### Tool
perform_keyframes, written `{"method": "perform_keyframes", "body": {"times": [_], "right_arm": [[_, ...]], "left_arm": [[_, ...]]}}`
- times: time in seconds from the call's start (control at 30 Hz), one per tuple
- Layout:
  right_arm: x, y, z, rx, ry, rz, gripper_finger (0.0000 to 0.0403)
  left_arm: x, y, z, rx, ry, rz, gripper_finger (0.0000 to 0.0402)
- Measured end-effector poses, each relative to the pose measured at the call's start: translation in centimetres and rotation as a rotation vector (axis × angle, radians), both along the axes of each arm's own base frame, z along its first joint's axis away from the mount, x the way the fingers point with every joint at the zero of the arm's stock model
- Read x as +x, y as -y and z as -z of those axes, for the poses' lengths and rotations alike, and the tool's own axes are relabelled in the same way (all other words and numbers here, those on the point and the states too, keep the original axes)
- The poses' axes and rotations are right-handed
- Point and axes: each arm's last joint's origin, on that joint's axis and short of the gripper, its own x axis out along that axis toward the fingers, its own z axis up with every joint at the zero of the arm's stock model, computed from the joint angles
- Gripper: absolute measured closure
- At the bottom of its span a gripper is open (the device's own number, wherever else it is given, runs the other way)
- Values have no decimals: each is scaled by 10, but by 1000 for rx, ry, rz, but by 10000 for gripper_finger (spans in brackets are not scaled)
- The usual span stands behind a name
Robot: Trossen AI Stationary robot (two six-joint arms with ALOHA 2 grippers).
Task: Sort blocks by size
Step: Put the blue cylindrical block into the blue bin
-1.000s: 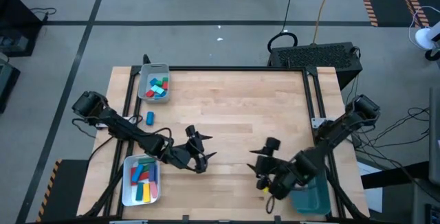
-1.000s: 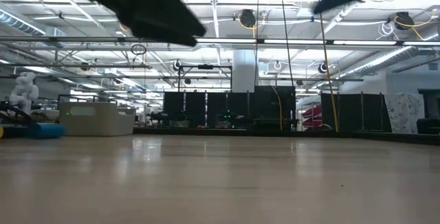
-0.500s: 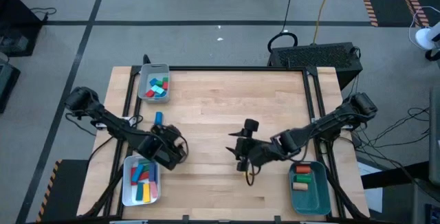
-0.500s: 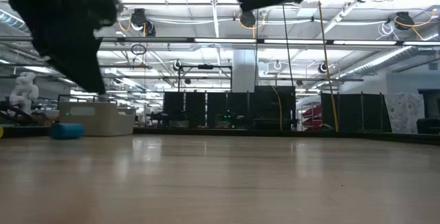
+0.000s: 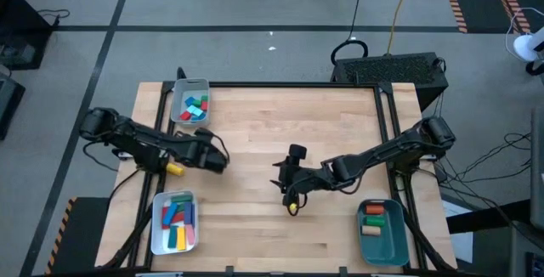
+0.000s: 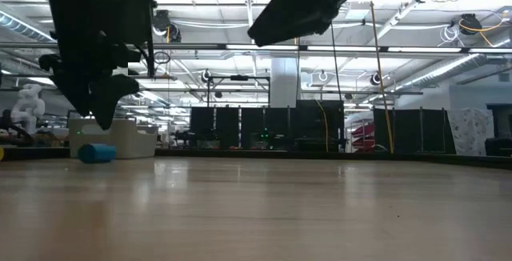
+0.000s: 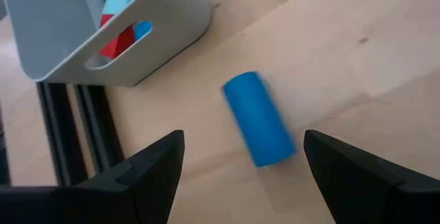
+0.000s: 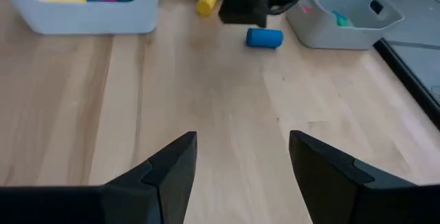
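**Left gripper brought over the last loose blue cylinder**

Now, in the high view, the left gripper [image 5: 212, 151] is seen near the table's left edge, just below the grey tray [image 5: 190, 101] at the far-left corner; half a second ago it hung lower, beside the white tray [image 5: 174, 223] at the near-left corner. The blue cylinder is hidden under the arm here. A yellow block [image 5: 174, 168] lies at the left edge under that arm. The right gripper [image 5: 287, 181] has been carried from the near-right area, by the teal tray [image 5: 382, 230], to the table's middle.

From the low view, the blue cylinder [image 6: 97, 152] is shown lying on the table before the grey tray, with the left gripper [image 6: 104, 115] hanging just above it, not touching.

Through the left wrist view, the blue cylinder [image 7: 258, 118] is framed between wide-open, empty jaws, just beside the grey tray [image 7: 103, 42].

By the right wrist view, the right gripper's fingers [image 8: 168, 165] are held well apart with nothing between them; the cylinder, the yellow block [image 8: 207, 1] and the white tray [image 8: 82, 14] are seen far ahead.

Most blocks are already sorted into trays, so the shift is judged to be a lining-up for a pick of the cylinder; the yellow block is left for afterwards.
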Motion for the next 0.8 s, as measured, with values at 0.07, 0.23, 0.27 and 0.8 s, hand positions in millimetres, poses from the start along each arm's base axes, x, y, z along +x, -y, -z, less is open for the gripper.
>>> {"method": "perform_keyframes", "body": {"times": [0.07, 0.23, 0.27, 0.8], "right_arm": [[2, 0, 5, -6, -16, -1, 188], [3, -1, 11, -6, -44, -24, 188], [3, -1, 11, -6, -44, -24, 188], [-2, -1, 17, 13, -111, 4, 188]], "left_arm": [[0, -6, 1, -7, -14, -16, 100], [8, -16, 2, -18, 43, -14, 100], [11, -18, 4, -24, 69, -3, 100], [28, -36, 39, -153, 362, 113, 100]]}}
